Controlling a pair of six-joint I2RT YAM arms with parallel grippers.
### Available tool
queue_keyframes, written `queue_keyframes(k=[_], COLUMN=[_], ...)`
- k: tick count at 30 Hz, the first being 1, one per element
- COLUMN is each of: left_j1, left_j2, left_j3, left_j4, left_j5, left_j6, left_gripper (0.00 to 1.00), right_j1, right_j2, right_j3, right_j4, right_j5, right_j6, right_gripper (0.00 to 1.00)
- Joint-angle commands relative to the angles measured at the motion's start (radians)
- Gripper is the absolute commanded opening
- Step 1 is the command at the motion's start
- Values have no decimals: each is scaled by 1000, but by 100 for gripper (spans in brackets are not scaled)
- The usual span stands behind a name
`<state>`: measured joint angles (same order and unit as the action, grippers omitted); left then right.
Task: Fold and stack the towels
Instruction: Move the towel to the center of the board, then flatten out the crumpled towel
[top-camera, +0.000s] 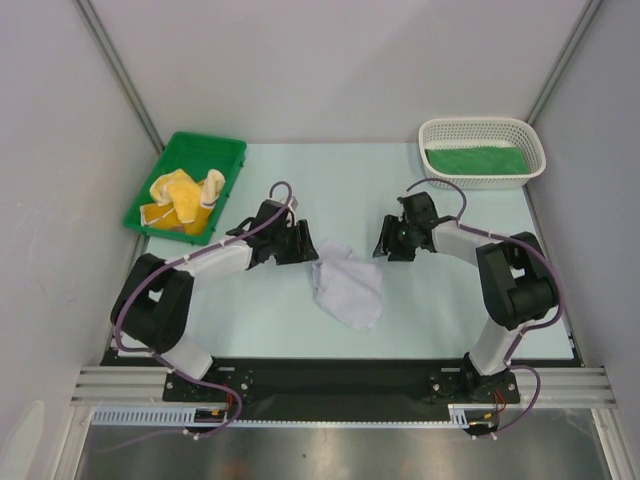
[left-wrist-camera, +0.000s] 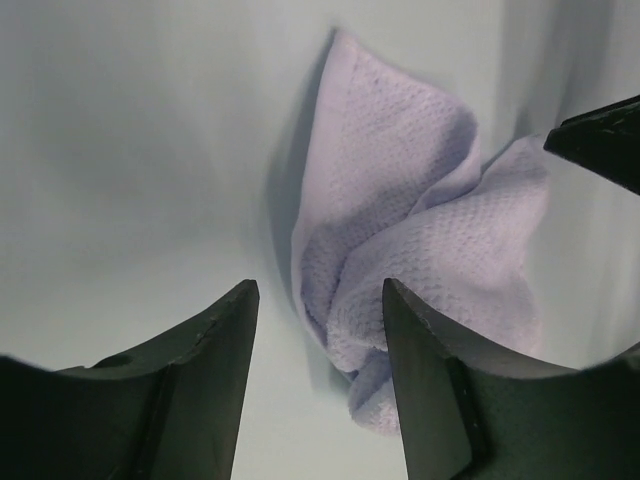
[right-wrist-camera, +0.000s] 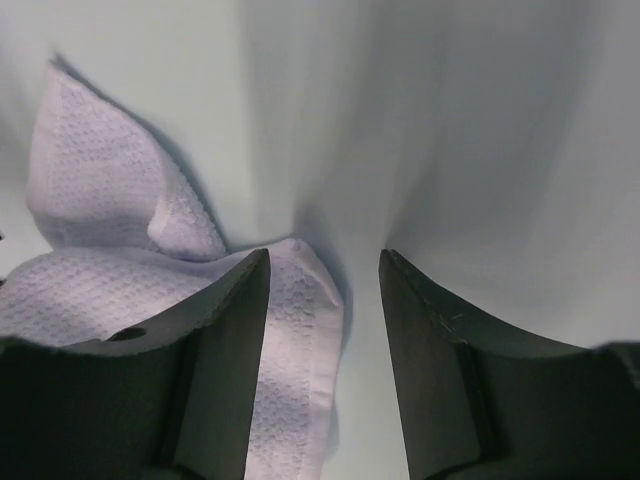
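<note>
A crumpled lavender towel (top-camera: 347, 287) lies on the counter (top-camera: 250, 310) between both arms. The left fingers (left-wrist-camera: 215, 360) are spread and empty by its left side. The right fingers (right-wrist-camera: 225, 330) are also spread and empty, by its right edge. Farther back, yellow towels (top-camera: 185, 197) are heaped in the tray (top-camera: 225, 160) at left, and a green towel (top-camera: 475, 160) lies in the basket (top-camera: 480, 125) at right.

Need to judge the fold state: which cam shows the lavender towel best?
Top external: the whole lavender towel shows, rumpled on the table between both arms. Left wrist gives close weave and a raised fold, but a finger covers its near edge. Right wrist catches only one side, cut by the frame.
</note>
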<state>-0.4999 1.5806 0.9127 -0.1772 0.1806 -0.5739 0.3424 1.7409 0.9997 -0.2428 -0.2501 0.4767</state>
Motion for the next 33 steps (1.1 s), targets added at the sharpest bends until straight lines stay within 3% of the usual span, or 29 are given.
queue_keyframes(k=[1, 7, 12, 17, 21, 25, 27, 30, 33], left_j1=[-5, -9, -15, -32, -196, -400, -519, -658, -767], left_j2=[41, 64, 36, -83, -224, -335, -344, -289, -154], left_j3=[-11, -29, -25, 92, 124, 31, -23, -84, -46], left_j4=[47, 58, 42, -143, -228, -144, -26, 98, 105], left_j5=[22, 14, 8, -183, -371, -406, -429, -489, -549], left_j6=[-37, -40, -40, 60, 192, 218, 218, 235, 262], left_gripper=[58, 56, 55, 55, 56, 50, 49, 47, 46], right_j1=[39, 64, 63, 56, 58, 61, 61, 61, 58], right_j2=[37, 32, -46, -153, -248, -352, -382, -420, -425], right_j3=[11, -19, -26, 37, 7, -81, -104, -141, -167], right_j4=[88, 30, -12, -110, -115, -70, -44, -26, -16], right_j5=[32, 164, 218, 187, 120, 89, 84, 93, 88], right_j6=[-24, -65, -82, -26, 69, 183, 212, 257, 269], right_gripper=[53, 42, 0, 0, 0, 0, 0, 0, 0])
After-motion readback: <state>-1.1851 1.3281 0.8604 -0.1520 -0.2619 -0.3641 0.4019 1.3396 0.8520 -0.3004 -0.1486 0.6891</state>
